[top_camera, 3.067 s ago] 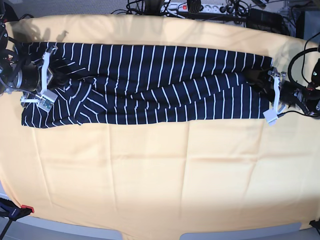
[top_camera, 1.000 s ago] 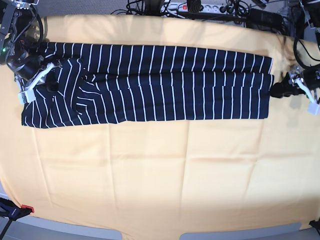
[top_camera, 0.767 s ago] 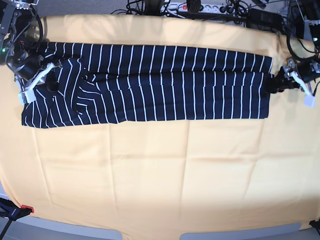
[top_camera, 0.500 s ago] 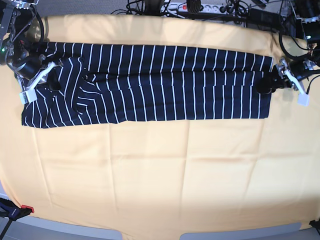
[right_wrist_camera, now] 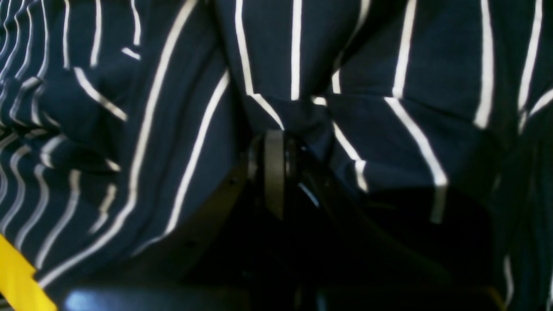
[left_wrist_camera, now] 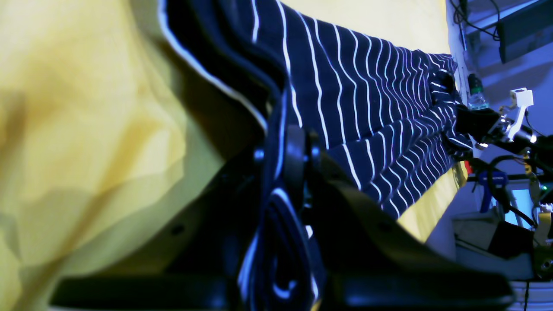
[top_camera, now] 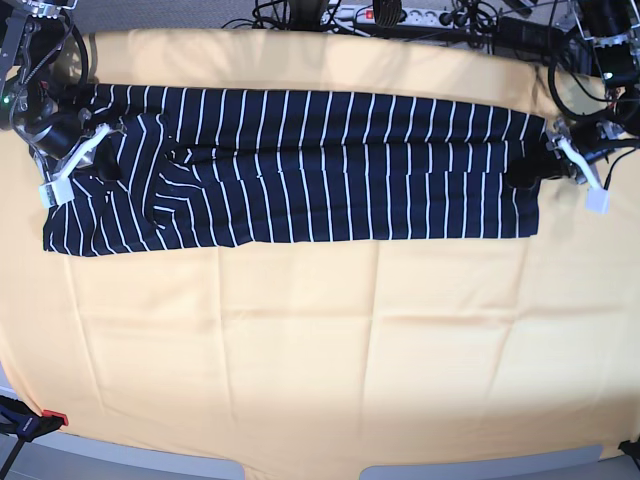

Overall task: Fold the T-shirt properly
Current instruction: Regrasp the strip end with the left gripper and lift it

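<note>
1. T-shirt (top_camera: 300, 165) lies as a long band across the far side of the yellow-covered bench (top_camera: 300, 350).
2. Left end effector (left_wrist_camera: 287, 149) clenched on its hem; right end effector (right_wrist_camera: 276, 142) clenched on the opposite end.
3. Lift both ends evenly, keep the cloth taut, and check that every layer is pinched.

Base view bright, edges bowed; left wrist view dim, blue-tinted — near parts blurred.

Counter (top_camera: 40, 455) covered edge to edge by a yellow-orange cloth (top_camera: 320, 350), a few faint creases running across it. T-shirt (top_camera: 300, 165) lies directly on the cloth along the far side, folded into a long horizontal band spanning nearly the full width. Near half of the cloth is bare. Grey counter edge shows at the near corners.
</note>
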